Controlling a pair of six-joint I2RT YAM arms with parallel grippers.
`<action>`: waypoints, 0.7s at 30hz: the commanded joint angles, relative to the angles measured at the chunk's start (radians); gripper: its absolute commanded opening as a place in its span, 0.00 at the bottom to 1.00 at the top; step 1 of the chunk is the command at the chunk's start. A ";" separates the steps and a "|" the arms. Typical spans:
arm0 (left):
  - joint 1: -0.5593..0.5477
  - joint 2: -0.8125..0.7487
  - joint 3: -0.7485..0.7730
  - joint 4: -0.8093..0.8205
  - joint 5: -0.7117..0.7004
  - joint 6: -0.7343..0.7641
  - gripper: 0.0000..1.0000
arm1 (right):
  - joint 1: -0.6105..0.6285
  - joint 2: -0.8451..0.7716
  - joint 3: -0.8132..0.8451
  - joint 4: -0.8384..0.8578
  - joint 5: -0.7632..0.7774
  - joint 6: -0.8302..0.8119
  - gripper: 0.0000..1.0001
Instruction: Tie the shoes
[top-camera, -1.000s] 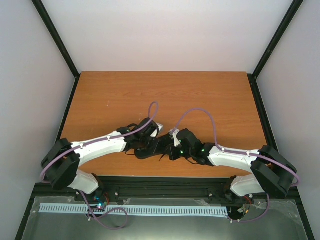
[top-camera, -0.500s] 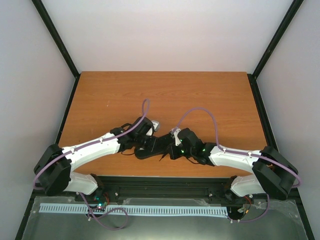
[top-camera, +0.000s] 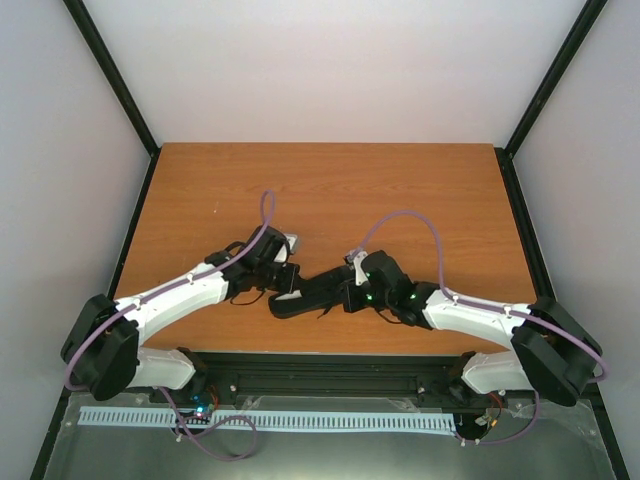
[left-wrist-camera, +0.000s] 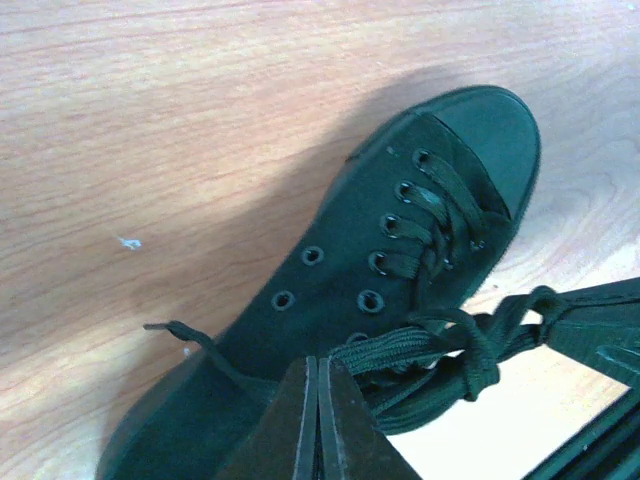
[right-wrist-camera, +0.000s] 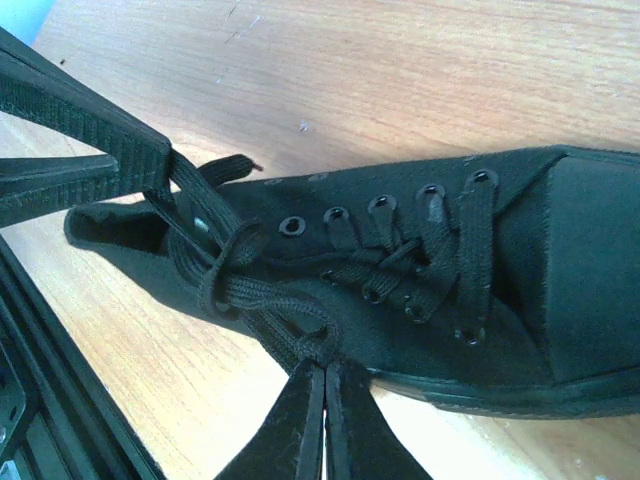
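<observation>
A small black low-top shoe (top-camera: 312, 297) stands upright on the wooden table (top-camera: 330, 190) near the front edge, between my two grippers. My left gripper (top-camera: 286, 280) is at its left end and my right gripper (top-camera: 346, 294) at its right. In the left wrist view my left gripper (left-wrist-camera: 320, 366) is shut on a loop of black lace over the shoe (left-wrist-camera: 350, 240). A knot (left-wrist-camera: 472, 352) sits between the loops. In the right wrist view my right gripper (right-wrist-camera: 326, 366) is shut on the other lace loop beside the shoe (right-wrist-camera: 560, 260).
The table's black front rail (top-camera: 330, 360) runs just in front of the shoe. A purple cable (top-camera: 405, 225) arcs over the right arm and another (top-camera: 265, 215) over the left. Grey walls enclose the table on three sides.
My left gripper has moved left and my right gripper slightly right, each holding its lace loop. The loops are drawn apart and the knot looks tighter.
</observation>
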 joint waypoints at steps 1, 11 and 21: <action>0.048 -0.004 -0.008 0.017 -0.014 0.000 0.01 | -0.033 -0.005 0.024 -0.001 -0.015 -0.005 0.03; 0.115 0.053 -0.013 0.078 -0.036 0.006 0.01 | -0.083 0.014 -0.010 0.002 -0.043 0.014 0.03; 0.159 0.092 -0.013 0.108 -0.066 0.002 0.01 | -0.130 0.037 -0.060 0.025 -0.065 0.028 0.03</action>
